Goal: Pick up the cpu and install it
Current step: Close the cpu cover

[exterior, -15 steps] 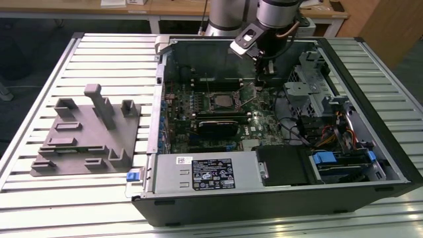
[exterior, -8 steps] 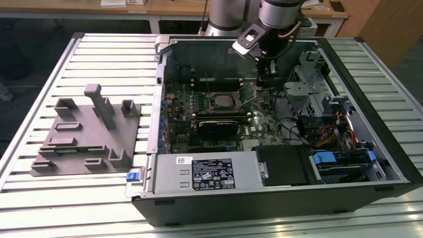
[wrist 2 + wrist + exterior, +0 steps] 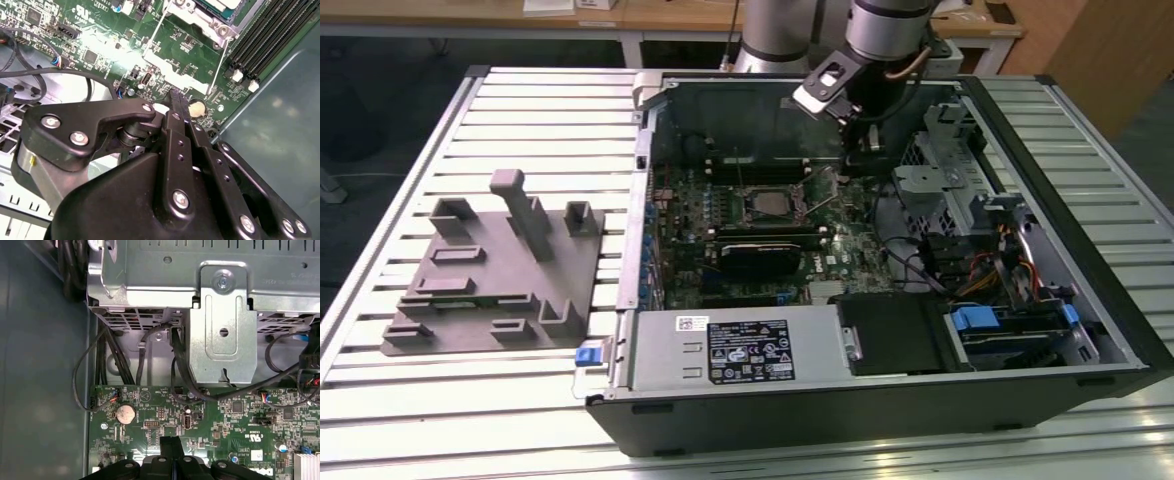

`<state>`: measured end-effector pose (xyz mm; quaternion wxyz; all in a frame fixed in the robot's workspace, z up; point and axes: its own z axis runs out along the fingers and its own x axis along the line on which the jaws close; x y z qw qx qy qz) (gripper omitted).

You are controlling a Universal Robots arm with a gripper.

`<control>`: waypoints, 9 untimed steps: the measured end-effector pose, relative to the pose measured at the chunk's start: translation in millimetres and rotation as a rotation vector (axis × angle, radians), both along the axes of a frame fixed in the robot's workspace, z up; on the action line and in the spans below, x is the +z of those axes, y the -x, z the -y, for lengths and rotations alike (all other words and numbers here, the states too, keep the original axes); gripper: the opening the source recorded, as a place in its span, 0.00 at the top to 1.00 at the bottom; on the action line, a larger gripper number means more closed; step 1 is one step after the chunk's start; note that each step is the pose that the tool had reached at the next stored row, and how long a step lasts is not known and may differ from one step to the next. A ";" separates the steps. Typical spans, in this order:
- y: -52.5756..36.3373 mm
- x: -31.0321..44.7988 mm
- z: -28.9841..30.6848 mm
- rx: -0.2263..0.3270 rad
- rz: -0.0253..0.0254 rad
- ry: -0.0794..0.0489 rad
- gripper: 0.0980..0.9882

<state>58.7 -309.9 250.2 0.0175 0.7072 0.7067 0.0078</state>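
Note:
The cpu [image 3: 223, 5] shows as a pale silver corner inside the socket frame on the green motherboard [image 3: 185, 45]. In the exterior view the socket [image 3: 769, 204] sits mid-board inside the open computer case [image 3: 881, 400]. My gripper [image 3: 858, 160] hangs over the board toward the exterior view's right of the socket, near the case's back wall. Its black fingers are pressed together with nothing seen between them in both wrist views, gripper [image 3: 176, 97] and gripper [image 3: 170, 441]. The tips are low over the board beside a raised silver plate [image 3: 175, 70] and thin wire lever [image 3: 218, 67].
A grey tray with upright blocks [image 3: 494, 270] lies on the slatted table at the exterior view's left. Inside the case are a black expansion card [image 3: 767, 252], power supply [image 3: 734, 345], metal drive cage [image 3: 220, 325], loose black cables [image 3: 180, 375], a coin battery [image 3: 125, 413] and memory slots [image 3: 270, 35].

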 end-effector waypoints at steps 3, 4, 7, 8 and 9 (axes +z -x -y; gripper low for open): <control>-0.2 -4.9 -0.1 0.000 -0.0012 0.000 0.99; -0.3 -6.4 -0.1 0.000 -0.0015 0.000 0.99; -0.2 -7.5 -0.1 0.000 -0.0022 0.000 0.99; -0.2 -7.5 -0.1 0.000 -0.0022 0.000 0.99; -0.2 -7.4 -0.1 0.000 -0.0022 0.000 0.99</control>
